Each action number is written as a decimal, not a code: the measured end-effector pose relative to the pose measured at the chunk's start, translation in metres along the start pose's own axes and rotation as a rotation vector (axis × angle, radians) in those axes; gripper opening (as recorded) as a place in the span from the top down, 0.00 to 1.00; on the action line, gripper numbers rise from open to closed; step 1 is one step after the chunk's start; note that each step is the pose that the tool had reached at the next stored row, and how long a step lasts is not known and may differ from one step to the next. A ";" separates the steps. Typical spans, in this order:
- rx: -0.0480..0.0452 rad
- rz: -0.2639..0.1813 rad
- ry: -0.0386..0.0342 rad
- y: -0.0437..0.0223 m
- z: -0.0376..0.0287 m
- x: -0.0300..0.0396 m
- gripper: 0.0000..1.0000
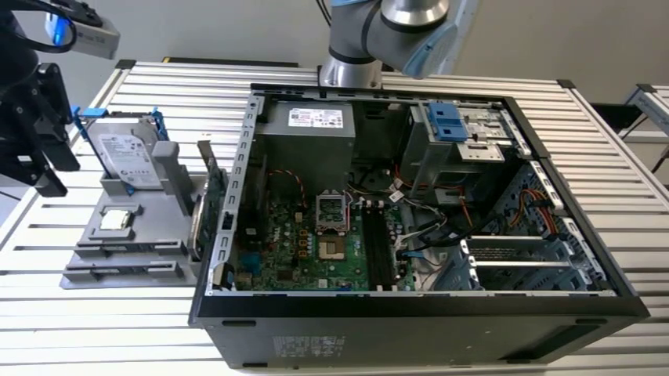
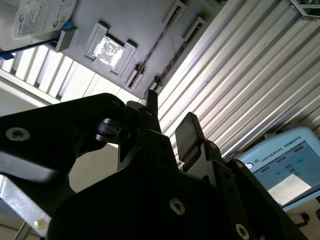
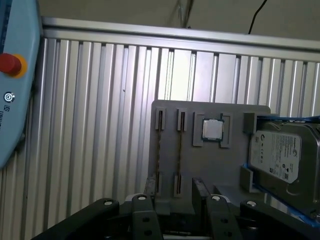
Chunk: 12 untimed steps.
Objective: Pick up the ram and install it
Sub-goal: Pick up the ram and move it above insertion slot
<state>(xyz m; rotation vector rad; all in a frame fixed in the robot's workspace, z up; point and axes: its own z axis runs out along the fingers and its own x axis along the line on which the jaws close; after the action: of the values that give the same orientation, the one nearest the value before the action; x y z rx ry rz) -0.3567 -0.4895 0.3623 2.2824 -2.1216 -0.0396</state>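
Near grey plastic holder (image 3: 210, 165): black gripper (image 2: 170, 110), spread, empty. On edge in holder's slot: thin dark ram stick (image 3: 179, 150), lengthwise along it.

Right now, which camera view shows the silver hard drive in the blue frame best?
The exterior view: the hard drive stands whole on the grey holder, label visible. In the first wrist view the picture's edge cuts the drive off; in the second wrist view, a corner of it appears.
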 end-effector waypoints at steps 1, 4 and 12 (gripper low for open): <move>0.0000 0.000 0.0000 0.0000 0.0004 0.0000 1.00; -0.0001 0.000 0.0002 0.0001 0.0013 0.0000 1.00; -0.0001 0.000 0.0009 0.0000 0.0036 0.0000 1.00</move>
<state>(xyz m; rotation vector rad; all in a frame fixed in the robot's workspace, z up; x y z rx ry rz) -0.3568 -0.4895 0.3587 2.2819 -2.1212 -0.0385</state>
